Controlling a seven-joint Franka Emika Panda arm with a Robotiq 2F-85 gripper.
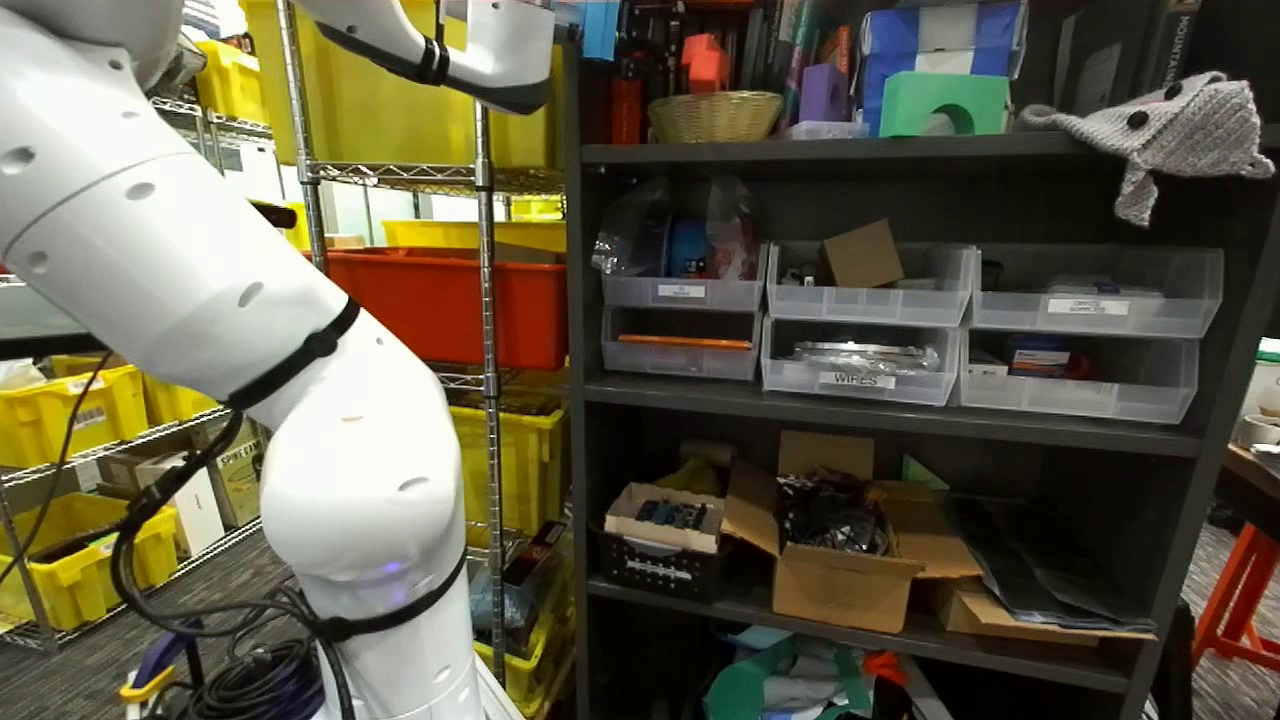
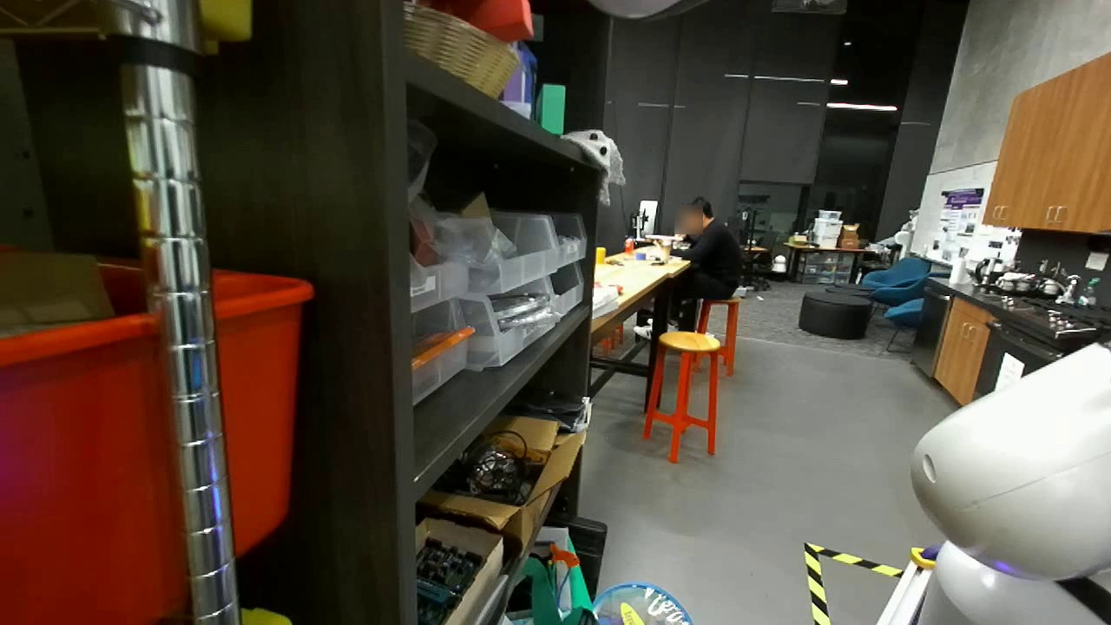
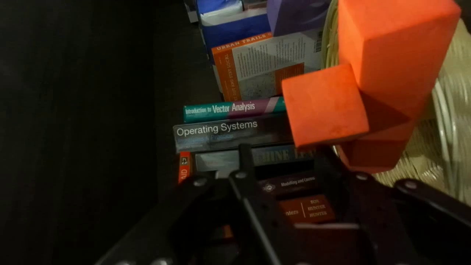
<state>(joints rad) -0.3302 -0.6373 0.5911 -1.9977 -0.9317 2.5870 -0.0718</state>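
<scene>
My gripper (image 3: 285, 150) is open in the wrist view, its dark fingertips apart and nothing between them. Behind and between the fingers are book spines: "Operating Systems" (image 3: 220, 133), a dark "Modelling and Control" book (image 3: 294, 182) and a red-brown book (image 3: 307, 209). The orange block (image 3: 325, 105) stands in the wicker basket (image 3: 452, 73), just beyond the right finger; I cannot tell if they touch. The block (image 1: 706, 62) and basket (image 1: 715, 118) also show on the upper shelf in an exterior view. The gripper is hard to make out in the exterior views.
The basket shares the upper shelf (image 1: 850, 152) with a purple block (image 1: 823, 95), a green arch block (image 1: 960, 95) and a grey knitted toy (image 1: 1185, 125). Clear bins (image 1: 865, 305) fill the shelf below. A metal rack post (image 1: 488, 300) stands beside the bookcase. A person (image 2: 716, 252) sits far back.
</scene>
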